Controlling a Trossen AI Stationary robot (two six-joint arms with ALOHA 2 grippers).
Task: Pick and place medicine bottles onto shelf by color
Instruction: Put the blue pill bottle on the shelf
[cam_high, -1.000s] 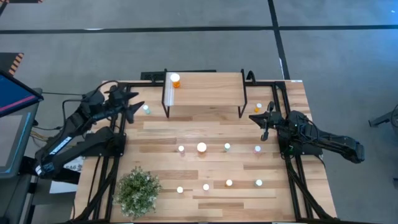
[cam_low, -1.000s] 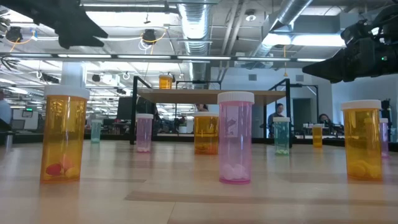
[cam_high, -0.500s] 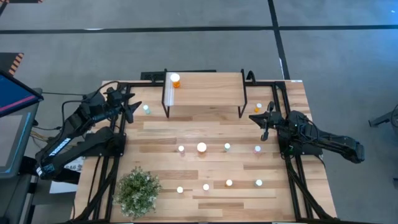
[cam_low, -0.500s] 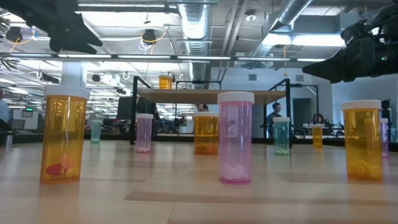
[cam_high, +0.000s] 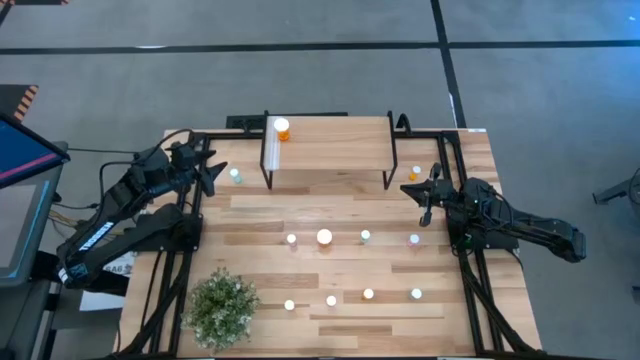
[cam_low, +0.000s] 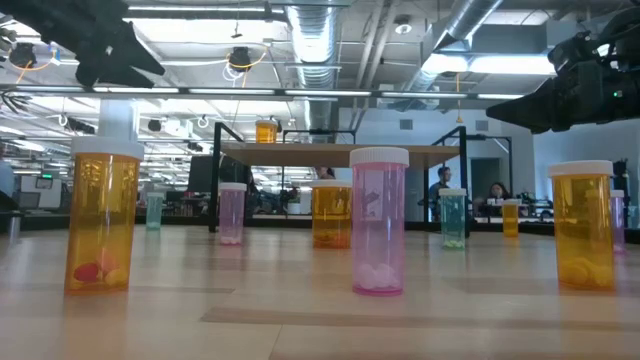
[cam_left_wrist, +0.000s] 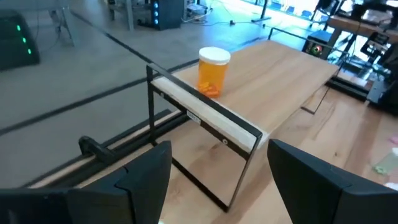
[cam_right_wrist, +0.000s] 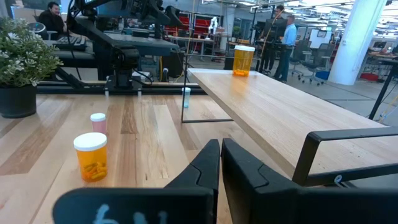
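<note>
The shelf (cam_high: 325, 140) stands at the table's far edge on thin black legs, with one orange bottle (cam_high: 281, 128) upright on its left end, also in the left wrist view (cam_left_wrist: 213, 71). My left gripper (cam_high: 212, 172) hovers open and empty left of the shelf, beside a teal bottle (cam_high: 235, 176); its fingers stand wide apart (cam_left_wrist: 219, 149). My right gripper (cam_high: 408, 188) hovers shut and empty by the shelf's right end (cam_right_wrist: 219, 144), near a small orange bottle (cam_high: 415, 173). Several more bottles stand upright on the table in two rows, among them a larger orange one (cam_high: 324, 237).
A potted plant (cam_high: 220, 308) stands at the table's near left corner. The near row of bottles (cam_high: 368, 294) runs right of it, the middle row (cam_high: 365, 236) lies between the arms. Black frame rails (cam_high: 445, 150) run along the table's sides. People sit in the room behind (cam_right_wrist: 53, 15).
My left gripper has dipped a little, still beside the teal bottle left of the shelf. The bottles stand as they were.
</note>
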